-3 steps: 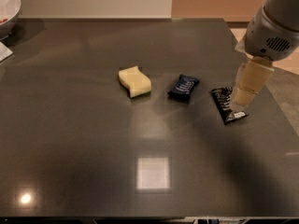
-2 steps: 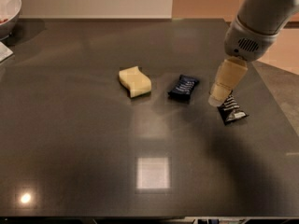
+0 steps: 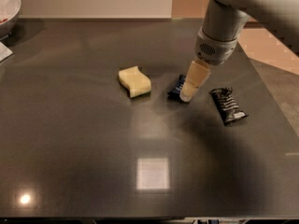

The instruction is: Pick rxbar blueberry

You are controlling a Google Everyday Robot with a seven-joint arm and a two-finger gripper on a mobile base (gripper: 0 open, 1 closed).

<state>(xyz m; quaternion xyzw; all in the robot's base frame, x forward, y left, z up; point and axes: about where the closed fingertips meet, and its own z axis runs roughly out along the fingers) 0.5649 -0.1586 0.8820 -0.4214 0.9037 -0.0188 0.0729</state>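
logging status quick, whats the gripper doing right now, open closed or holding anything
Gripper: cannot be told whether open or closed. It sits low over the table, overlapping the right side of the rxbar blueberry.

The tabletop (image 3: 70, 139) is dark grey and shiny, with a white square of light near the front. The sponge (image 3: 134, 81) is pale yellow. The rxbar blueberry (image 3: 175, 88) is dark navy blue. The cream gripper (image 3: 187, 96) hangs over its right end. The crinkled wrapper (image 3: 227, 105) on the right is black with pale marks
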